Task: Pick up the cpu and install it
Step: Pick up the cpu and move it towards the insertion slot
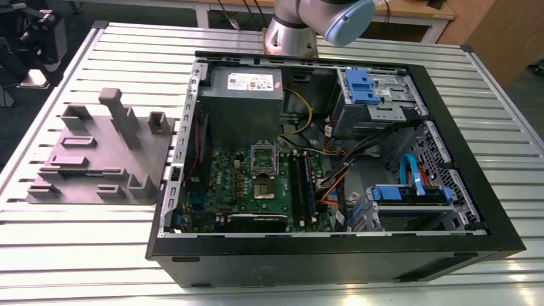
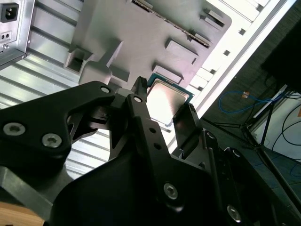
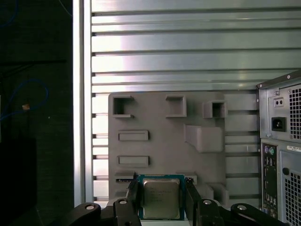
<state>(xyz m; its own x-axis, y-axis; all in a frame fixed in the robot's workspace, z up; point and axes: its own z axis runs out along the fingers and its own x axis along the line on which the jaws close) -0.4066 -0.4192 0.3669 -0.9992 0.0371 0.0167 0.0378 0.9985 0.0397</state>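
Observation:
The cpu (image 3: 161, 197), a small square chip with a silvery top and a thin dark rim, sits between the two black fingers of my gripper (image 3: 161, 201), which is shut on its edges. Both wrist views show it held up off the grey plastic plate (image 3: 160, 136) with upright blocks, over the plate's edge. In the second wrist view the cpu (image 2: 168, 100) gleams between the fingertips (image 2: 139, 89) of the gripper (image 2: 162, 106). In the exterior view, the motherboard socket (image 1: 265, 188) lies open inside the computer case (image 1: 340, 261), its shiny frame (image 1: 264, 156) lifted.
The grey plate (image 1: 93, 159) lies on the slatted metal table (image 1: 281, 280), on the exterior view's left of the case. The arm's base (image 1: 293, 35) stands behind the case. Cables, drive bays (image 1: 370, 95) and a power supply (image 1: 246, 86) crowd the case's inside.

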